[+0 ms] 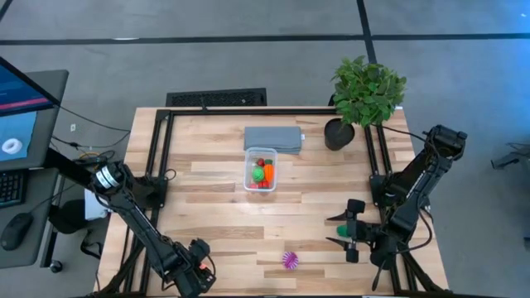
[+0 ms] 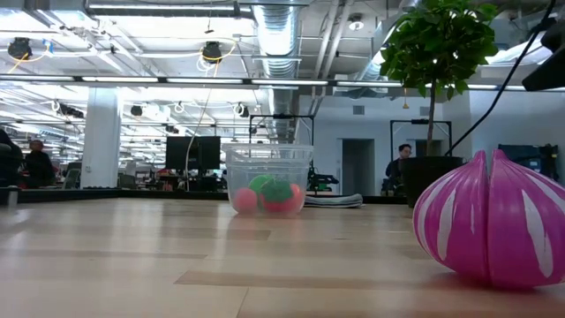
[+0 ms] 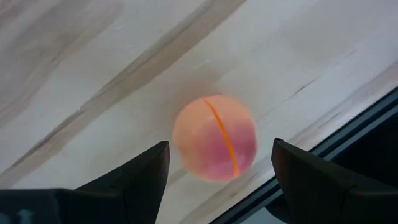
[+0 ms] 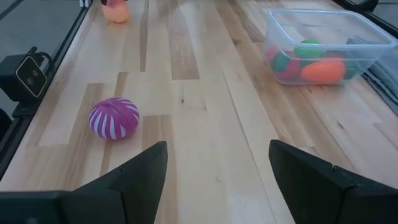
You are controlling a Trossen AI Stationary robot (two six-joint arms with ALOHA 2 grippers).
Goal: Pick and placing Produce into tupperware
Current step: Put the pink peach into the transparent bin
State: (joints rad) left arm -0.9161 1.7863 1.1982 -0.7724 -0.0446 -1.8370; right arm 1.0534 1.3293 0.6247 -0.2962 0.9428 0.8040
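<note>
Peach-coloured toy fruit (image 3: 215, 138) lay between the left tool's (image 3: 217, 171) spread, unclenched fingers at the table's (image 1: 215, 207) seven-o'clock corner.
Purple striped ball (image 1: 290, 260) sat at six o'clock; the tupperware (image 1: 261, 169) held produce centrally. Right tool (image 1: 351, 230) hovered released at four o'clock.

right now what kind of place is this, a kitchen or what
Not a kitchen: likely an open-plan office or robotics lab. The low view shows exposed ceiling ducts, rows of monitors and a person beyond the wooden table.
</note>
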